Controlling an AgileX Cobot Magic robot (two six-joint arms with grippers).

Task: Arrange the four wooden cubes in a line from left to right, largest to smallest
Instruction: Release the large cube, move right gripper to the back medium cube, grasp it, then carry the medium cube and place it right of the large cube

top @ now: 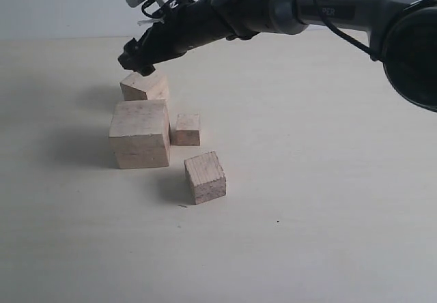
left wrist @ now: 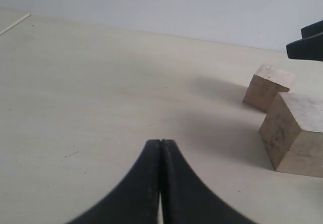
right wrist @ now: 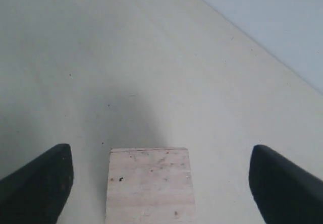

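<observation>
A: Entry one: cubes, wooden, four. Location?

B: All on the worktop (top: pixel 307 214), grouped left of centre in the exterior view. The largest cube (top: pixel 140 134) has the rear cube (top: pixel 144 85) close behind it. The smallest cube (top: pixel 186 129) is just beside its right face. The front cube (top: pixel 205 177) sits apart, nearer the camera and turned askew. No row formed yet.

A: Entry two: tools.

B: Right tool (top: pixel 136 64): released, jaws spread wide above the rear cube, a clear gap on each side, nothing held. Left tool (left wrist: pixel 160 183): clenched, tips pressed together, empty, well apart from the group.

A: Hazards?

B: Judged, not seen. The rear cube stands close to the largest, so a finger coming down on that side could catch the largest's top edge. That would shove it into the smallest. An off-centre close might also twist the rear cube in the grip.

A: Illegible items?

B: Whether the rear and largest cubes touch: cannot tell. The right wrist view cuts off the rear cube's near end. Neither wrist view shows the smallest or front cube. Size ranking of rear against front is uncertain, because they sit at different depths.
</observation>
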